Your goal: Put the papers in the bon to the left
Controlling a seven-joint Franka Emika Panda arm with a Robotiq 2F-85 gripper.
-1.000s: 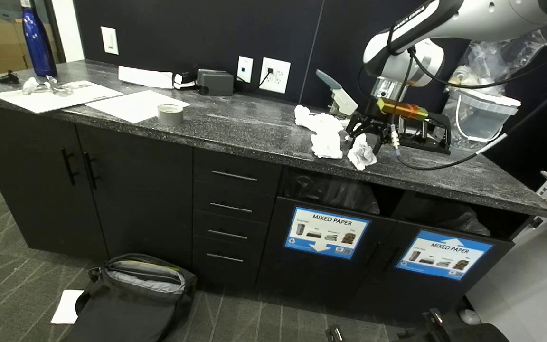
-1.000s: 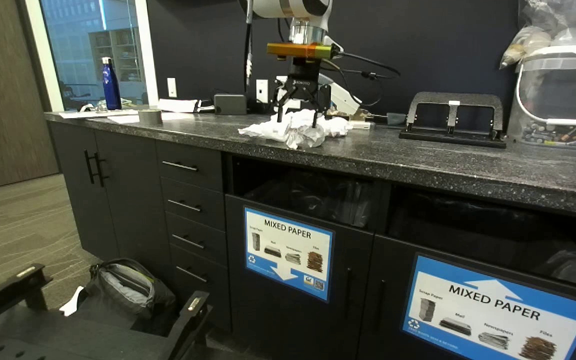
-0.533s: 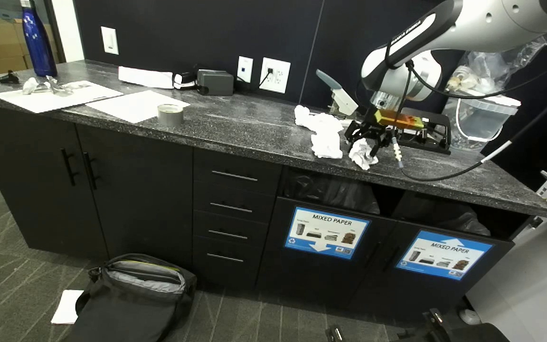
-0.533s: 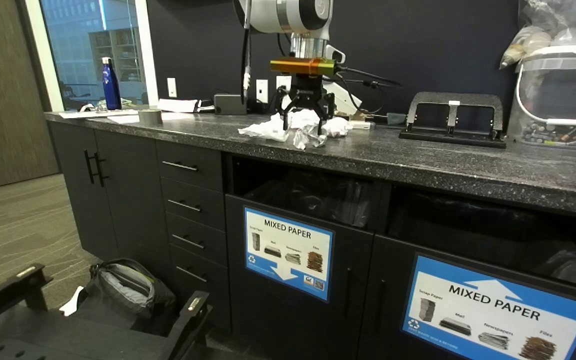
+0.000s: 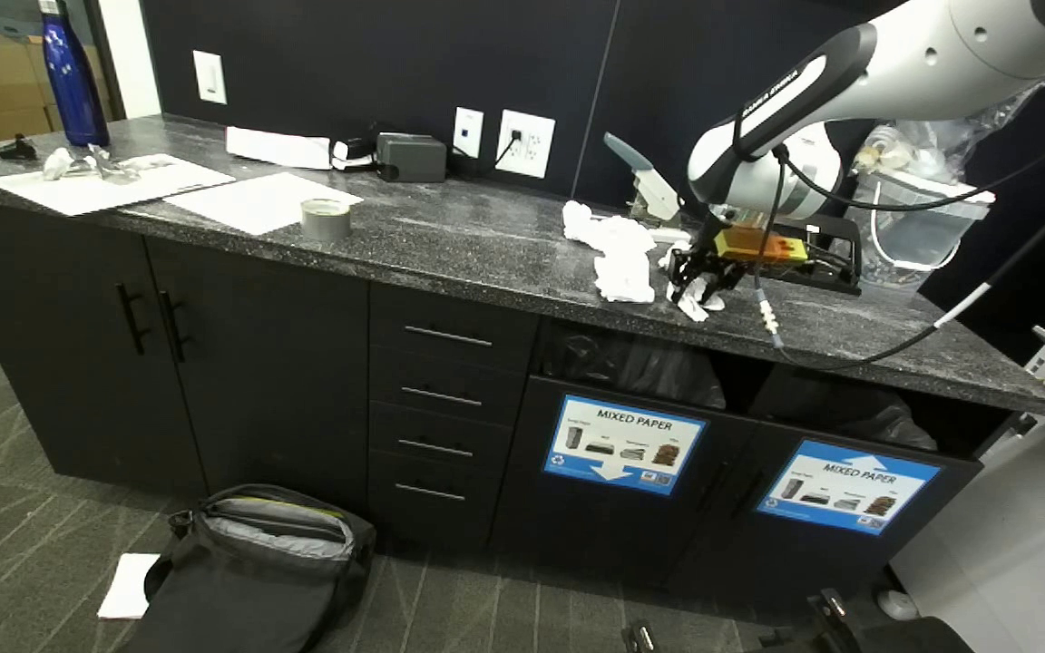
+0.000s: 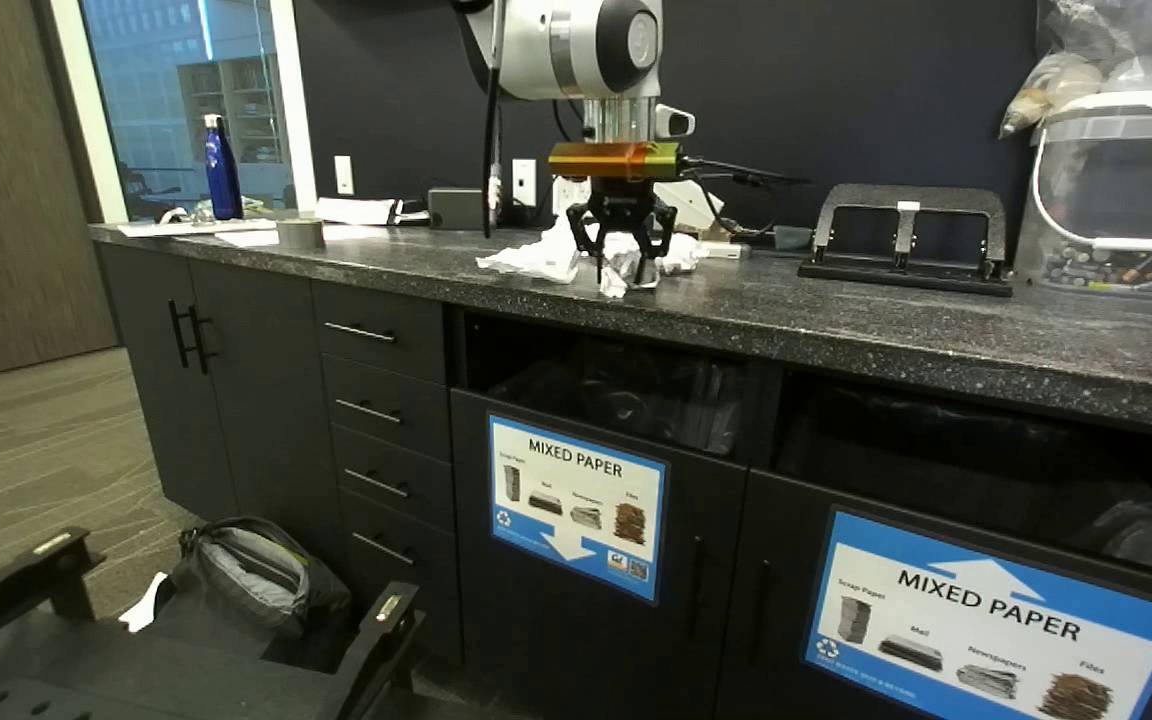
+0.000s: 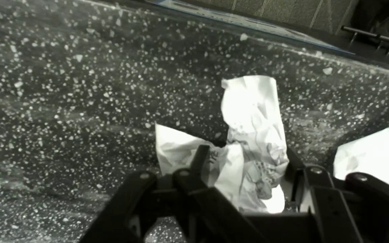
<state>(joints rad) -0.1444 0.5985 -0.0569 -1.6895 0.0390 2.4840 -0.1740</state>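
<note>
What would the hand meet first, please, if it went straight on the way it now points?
Probably the wad between its fingers: the hand points down, one finger overlapping it in the wrist view. Then the counter; depth is unclear.

Arm: wht w/ blk bands, "FRANKA EMIKA" lettering; silver collar; orange-yellow box; blk cable w/ wht sleeve; blk gripper, jointed fingers, round screw heads.
</note>
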